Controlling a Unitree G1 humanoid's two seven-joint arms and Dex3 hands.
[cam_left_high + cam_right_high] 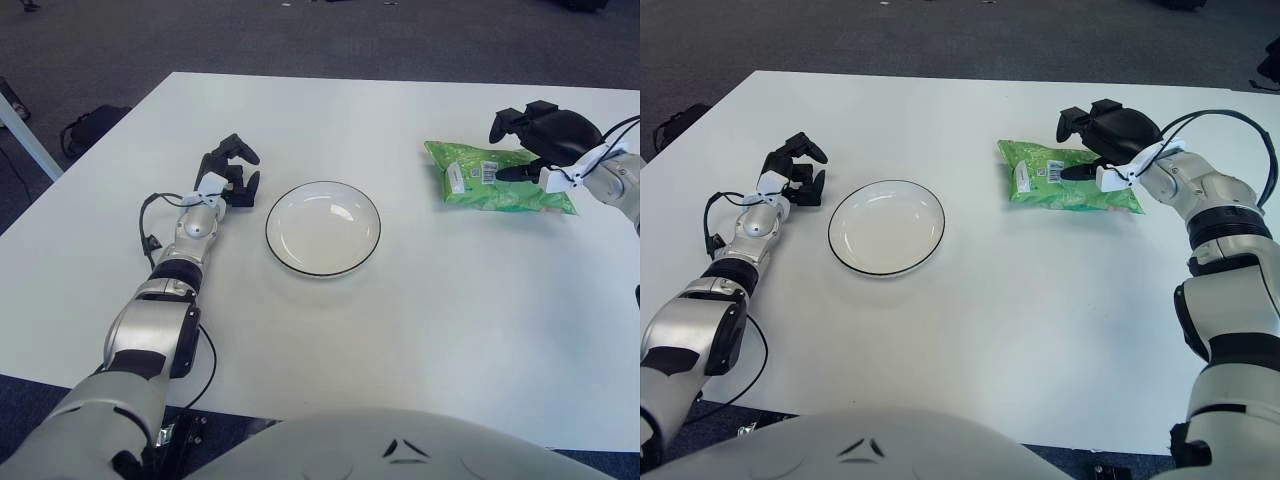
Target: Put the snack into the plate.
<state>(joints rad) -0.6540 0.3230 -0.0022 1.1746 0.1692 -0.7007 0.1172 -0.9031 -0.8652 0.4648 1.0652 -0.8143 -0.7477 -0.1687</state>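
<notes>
The snack, a green bag (468,186) with a white label, lies flat on the white table (420,330) at the right. My right hand (505,149) is over the bag's far right part with its fingers spread: the thumb points down at the bag's top and the other fingers arch above its far edge, and I cannot tell whether any of them touch it. A white plate (322,232) with a dark rim sits empty near the middle. My left hand (235,170) shows just left of the plate, fingers curled and holding nothing.
A dark bag (90,125) lies on the carpet past the table's left edge, next to a white leg (25,135). A black cable (1230,125) loops over my right forearm.
</notes>
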